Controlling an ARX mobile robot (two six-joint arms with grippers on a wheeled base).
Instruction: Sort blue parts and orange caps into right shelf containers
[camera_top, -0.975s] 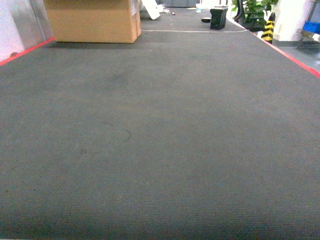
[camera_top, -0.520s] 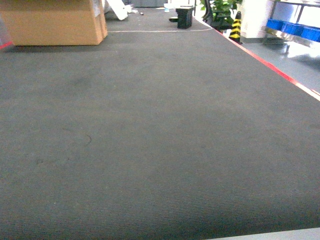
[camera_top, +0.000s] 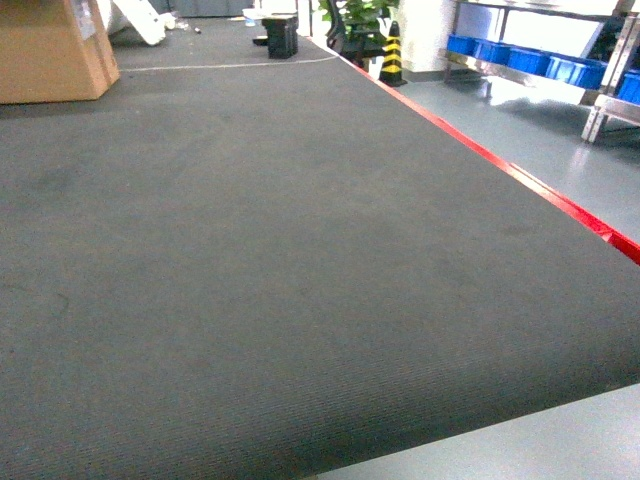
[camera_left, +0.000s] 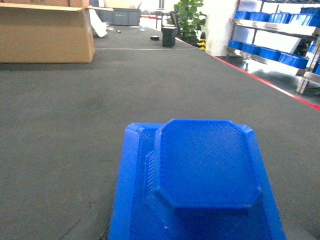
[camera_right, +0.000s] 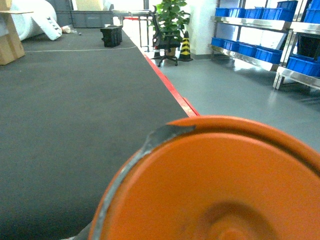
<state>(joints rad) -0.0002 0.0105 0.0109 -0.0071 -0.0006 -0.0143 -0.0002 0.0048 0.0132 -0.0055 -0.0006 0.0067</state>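
A dark grey ribbed conveyor belt (camera_top: 250, 250) fills most of the head view, edged on the right by a red tape line (camera_top: 500, 165); beyond the line lies glossy pale grey floor (camera_top: 540, 120); a metal shelf rack (camera_top: 600, 95) stands at the far right and carries large deep rectangular blue plastic bins (camera_top: 520, 58) in a row on its low tier; the same bins show on several tiers in both wrist views. A tan cardboard box (camera_top: 50, 50) sits on the conveyor belt at upper left; a leafy green plant (camera_top: 350, 15), a yellow-and-black striped cone (camera_top: 392, 55) and a small black box (camera_top: 281, 35) stand at the far end.

No arm or gripper shows in the head view.

Left wrist view: a bright blue blocky plastic part (camera_left: 200, 180) with a raised octagonal top face fills the lower centre, very close to the lens; the fingers are most likely pinching it.

Right wrist view: a round orange plastic cap (camera_right: 220, 185) with a grey scuffed rim fills the lower right, very close to the lens; the fingers are again most likely pinching it.
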